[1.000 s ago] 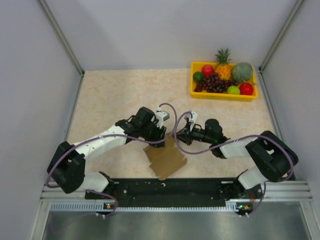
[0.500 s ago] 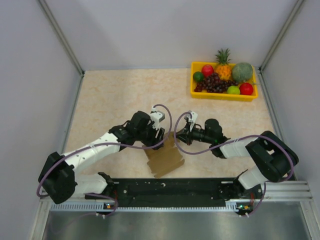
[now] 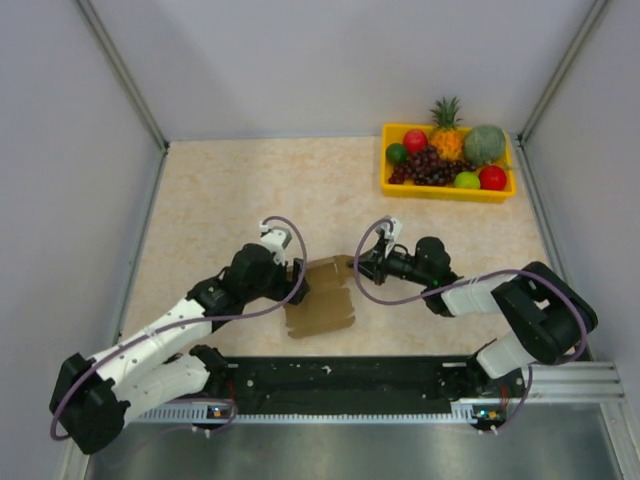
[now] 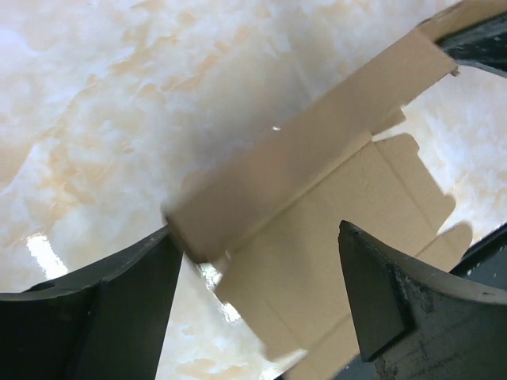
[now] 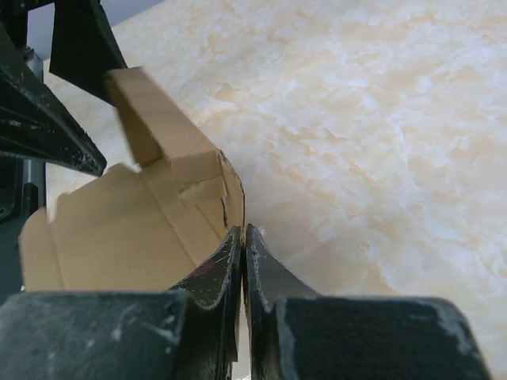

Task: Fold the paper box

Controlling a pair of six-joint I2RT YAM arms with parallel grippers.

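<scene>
While the left gripper (image 3: 297, 279) stands with its jaws spread wide, the right gripper (image 3: 362, 266) has its jaws pressed together on an edge of the paper box (image 3: 320, 302).

Top external view: the paper box, a brown cardboard sheet partly folded, lies on the marbled table (image 3: 220, 200) just ahead of the arm bases, between the two grippers. Its far strip is raised towards the right gripper; its notched near part lies flat. The yellow fruit tray (image 3: 445, 192) sits well apart at the far right corner.

Left wrist view: the left gripper (image 4: 257, 229) shows one dark finger at each lower corner, far apart. The paper box (image 4: 317, 198) lies beyond them, one long panel folded up along a crease above the flat, notched sheet. Neither finger visibly touches the card.

Right wrist view: the right gripper (image 5: 243, 229) meets tip to tip where the edge of the paper box (image 5: 119, 229) runs down into it. A narrow flap stands tilted above the panel.
</scene>
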